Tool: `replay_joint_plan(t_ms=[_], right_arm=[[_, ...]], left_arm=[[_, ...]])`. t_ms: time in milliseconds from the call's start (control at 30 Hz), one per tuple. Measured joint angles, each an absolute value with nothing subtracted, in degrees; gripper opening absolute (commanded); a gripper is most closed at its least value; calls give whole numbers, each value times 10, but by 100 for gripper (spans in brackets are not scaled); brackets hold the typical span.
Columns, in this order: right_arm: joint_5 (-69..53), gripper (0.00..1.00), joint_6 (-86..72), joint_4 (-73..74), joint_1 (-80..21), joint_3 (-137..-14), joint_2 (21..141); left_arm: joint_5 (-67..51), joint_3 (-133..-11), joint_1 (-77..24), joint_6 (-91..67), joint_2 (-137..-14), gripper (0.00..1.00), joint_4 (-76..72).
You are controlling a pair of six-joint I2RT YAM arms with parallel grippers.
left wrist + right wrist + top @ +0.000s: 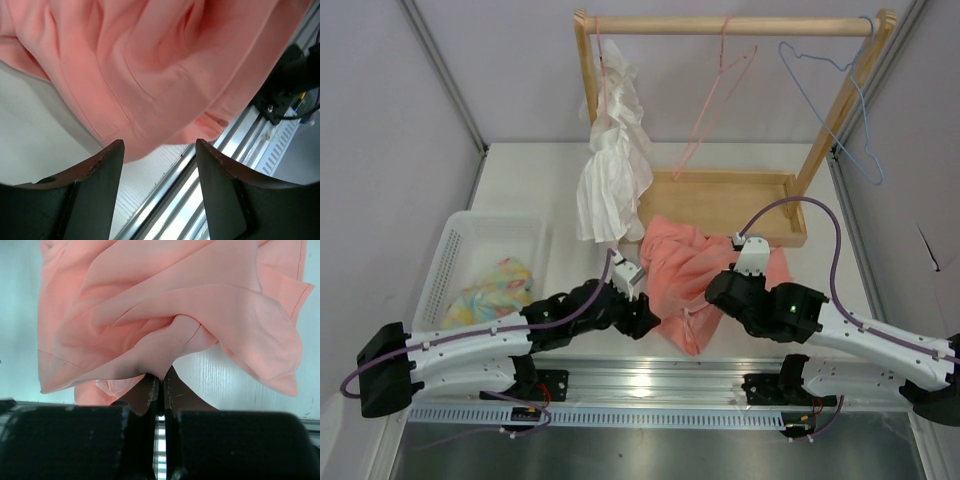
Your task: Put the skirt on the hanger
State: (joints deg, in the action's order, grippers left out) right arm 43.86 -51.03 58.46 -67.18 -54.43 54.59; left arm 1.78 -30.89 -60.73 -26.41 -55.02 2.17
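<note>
The skirt lies in a soft heap on the surface, at the near side between the two arms, and its back part touches the wooden tray. The right jaws are pressed together on one thin fold of the skirt. The left jaws are wide apart with nothing in them, and the skirt's edge sits just in front of them. The hanger hangs from the wooden rail at the back, well apart from the skirt. A few things could go wrong from here. The right jaws hold only a small bit of cloth, so the skirt could slip out when it goes up, because the rest of it is heavy and pulls down. The left jaws could close on air, or grab many folds at once, because the cloth is all bunched up and I cannot tell where the top of the skirt is. Then the skirt would not open up for the hanger. The hanger is thin and hangs free, so a bump could make it swing or fall off the rail. The white garment hangs near it and could get pushed or caught too. The low edge of the skirt is close to the metal strip at the front and could snag there.
</note>
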Motion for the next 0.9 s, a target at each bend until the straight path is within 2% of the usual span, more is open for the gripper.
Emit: replay_joint_plan(t_ms=[300,433,567,633,900], right_arm=[[410,0,-468,568,-642,-544,548],[401,0,-463,561,-642,-542,548],[396,0,-462,553,-641,-542,549],[394,0,-460,553,-641,-542,550],[386,0,-457,551,-641,-542,550]], left_arm=[[115,-260,-743,-299,-548,61,-27],[146,-276,-787,-317,-603,56,-69],[185,-324,-801,-337,-699,57,-84],[206,-346,-801,-345,-732,61,-85],[288,-433,-794,-394,-810,60,-58]])
